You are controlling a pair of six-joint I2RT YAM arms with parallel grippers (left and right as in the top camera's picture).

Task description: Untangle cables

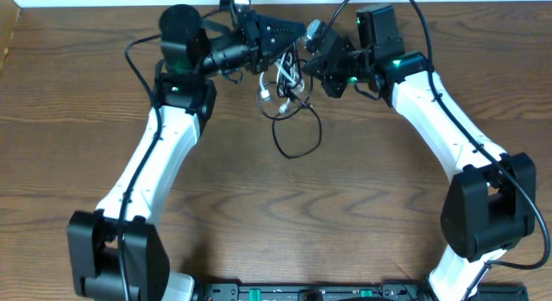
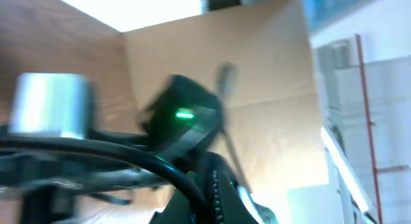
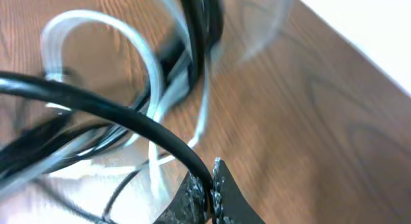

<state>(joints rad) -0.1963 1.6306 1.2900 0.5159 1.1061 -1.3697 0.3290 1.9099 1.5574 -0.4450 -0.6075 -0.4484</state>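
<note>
R gripper (image 3: 207, 185) clenched on black cable (image 3: 128, 118); white cable (image 3: 156, 83) tangled w/ it above table (image 1: 259, 215); L gripper (image 1: 291, 38) at bundle, grip state indeterminate.

The left arm (image 1: 129, 184) and the right arm (image 1: 440, 111) share one build: long white shells joined by bulky black joint housings. A thin black wire (image 1: 148, 146) runs along the white links. Small green lights (image 1: 179, 88) glow on the black housings toward the counter's far edge. Near the front edge each arm has a large rounded black block. The right gripper (image 3: 209, 182) has dark, rough-grained fingertips that taper to points. In the left wrist view, a blurred silver cylinder (image 2: 48, 105) sits on black bodywork.
</note>
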